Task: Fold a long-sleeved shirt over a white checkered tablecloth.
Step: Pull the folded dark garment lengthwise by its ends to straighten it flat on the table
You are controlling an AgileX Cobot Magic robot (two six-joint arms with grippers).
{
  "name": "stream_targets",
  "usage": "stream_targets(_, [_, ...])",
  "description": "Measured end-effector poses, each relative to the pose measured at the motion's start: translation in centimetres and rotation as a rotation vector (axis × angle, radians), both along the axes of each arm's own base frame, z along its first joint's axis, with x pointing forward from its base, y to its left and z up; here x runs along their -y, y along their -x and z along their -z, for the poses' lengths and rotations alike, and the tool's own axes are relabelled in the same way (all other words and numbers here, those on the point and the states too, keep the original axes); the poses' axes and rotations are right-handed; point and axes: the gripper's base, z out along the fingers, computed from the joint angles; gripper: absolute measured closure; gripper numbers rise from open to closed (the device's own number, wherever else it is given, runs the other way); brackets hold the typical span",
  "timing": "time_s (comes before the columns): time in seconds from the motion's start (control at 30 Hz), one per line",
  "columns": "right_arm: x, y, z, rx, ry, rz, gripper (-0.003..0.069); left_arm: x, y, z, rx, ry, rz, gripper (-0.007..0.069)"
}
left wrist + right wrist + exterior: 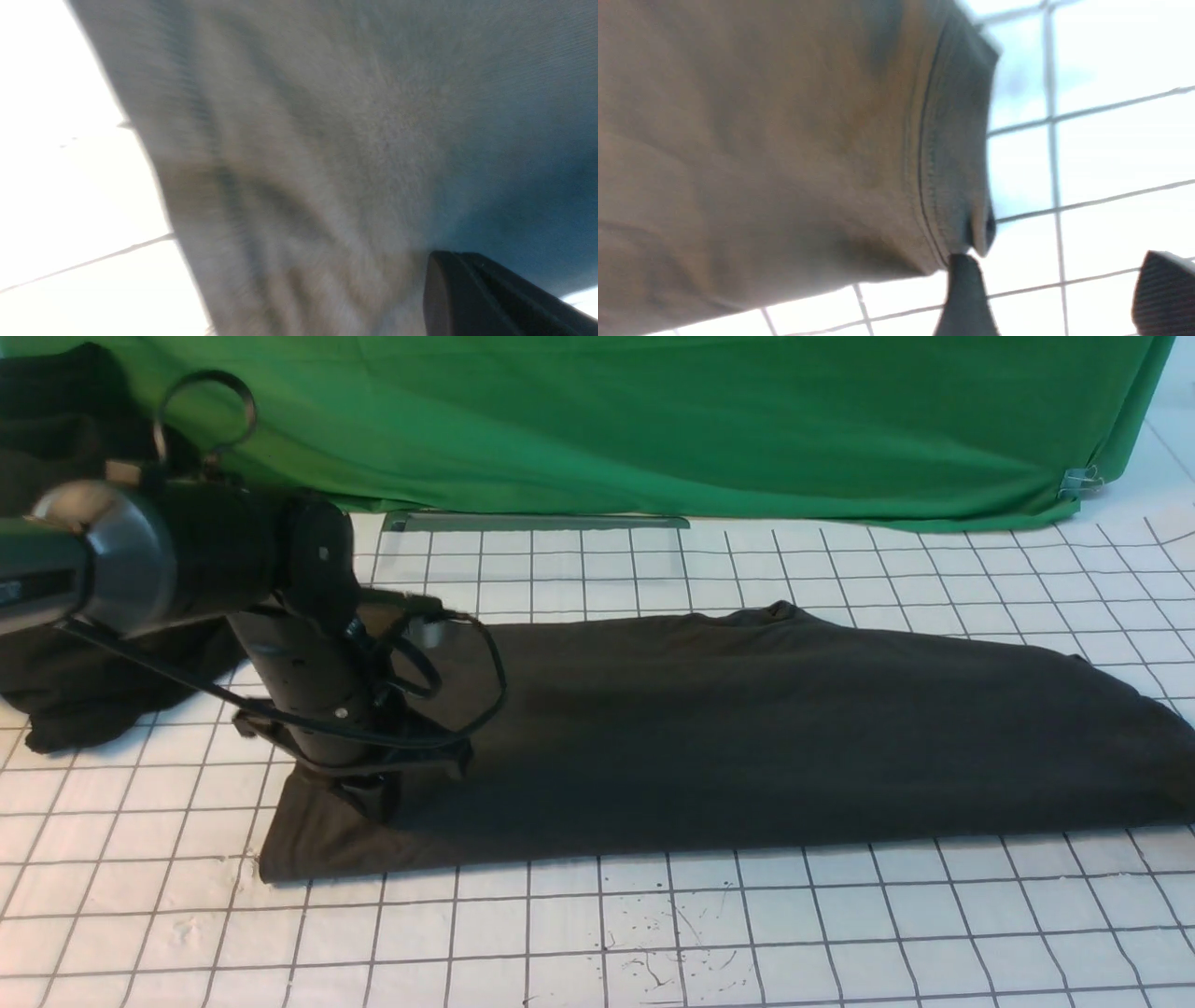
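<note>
left jaws pinch the shirt point(747, 737); right jaws gape beside its hem point(929, 177). i'd bite both layers, then lift evenly.

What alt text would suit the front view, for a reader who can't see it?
A dark long-sleeved shirt lies in a long band across a white checkered tablecloth. The robot's left arm reaches down onto the shirt's left end. A green cloth hangs behind, and a dark heap of cloth sits at far left.

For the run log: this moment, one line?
shirt: flat on tablecloth | left gripper: shut, shirt's left end | right gripper: open, beside shirt
</note>
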Motion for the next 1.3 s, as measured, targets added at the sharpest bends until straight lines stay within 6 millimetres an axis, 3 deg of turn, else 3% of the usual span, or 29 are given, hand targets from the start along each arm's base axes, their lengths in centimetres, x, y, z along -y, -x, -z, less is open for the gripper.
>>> stream_targets(0.1, [-2.5,-0.7,-3.6,0.149,0.006,-0.099,0.0384,-0.9,0.1,-2.9,0.082,0.023,-0.043,0.0628])
stream_targets(0.13, [-2.8,-0.8,-3.9,0.167,0.006,-0.112,0.041,-1.0,0.0,-3.1,0.088,0.025,-0.049,0.0628])
stream_targets(0.17, [-5.2,-1.6,-5.2,0.261,-0.024,-0.223,0.0517,-1.6,-0.4,-3.8,0.119,0.039,-0.077,0.0628])
stream_targets(0.2, [-7.0,-2.2,-5.7,0.318,-0.049,-0.291,0.0574,-2.1,-0.6,-3.9,0.13,0.048,-0.099,0.0628])
stream_targets(0.3, [-12.0,-3.7,-5.7,0.421,-0.121,-0.426,0.0636,-3.6,-1.2,-3.7,0.121,0.057,-0.162,0.0628])
stream_targets(0.33, [-12.4,-3.9,-5.7,0.433,-0.123,-0.433,0.0639,-3.8,-1.2,-3.6,0.118,0.056,-0.168,0.0628])
stream_targets(0.37, [-15.7,-4.8,-4.8,0.454,-0.152,-0.508,0.0648,-4.4,-1.3,-3.4,0.1,0.049,-0.185,0.0628])
stream_targets(0.43, [-18.5,-5.8,-3.1,0.448,-0.167,-0.575,0.065,-4.8,-1.3,-3.2,0.096,0.037,-0.188,0.0628])
stream_targets(0.47, [-18.8,-5.8,-3.2,0.453,-0.167,-0.58,0.065,-4.8,-1.4,-3.2,0.098,0.037,-0.189,0.0628])
stream_targets(0.53, [-22.2,-7.0,-0.5,0.432,-0.183,-0.646,0.065,-4.8,-1.5,-3.2,0.112,0.041,-0.189,0.0628])
stream_targets(0.7, [-26.5,-8.6,4.9,0.369,-0.205,-0.704,0.065,-4.7,-1.9,-2.6,0.107,0.043,-0.203,0.0628])
stream_targets(0.83, [-27.4,-9.9,7.4,0.38,-0.211,-0.667,0.0649,-4.7,-1.9,-2.5,0.106,0.046,-0.215,0.0628])
stream_targets(1.03, [-27.0,-12.2,6.8,0.517,-0.184,-0.604,0.0648,-4.8,-1.6,-2.4,0.072,0.037,-0.216,0.0628])
stream_targets(1.2, [-25.5,-12.9,3.3,0.516,-0.185,-0.623,0.0641,-4.8,-1.0,-2.4,0.016,0.026,-0.206,0.0628])
stream_targets(1.3, [-24.2,-12.0,-0.7,0.457,-0.165,-0.667,0.0639,-4.7,-0.6,-3.4,0.028,0.045,-0.189,0.0628])
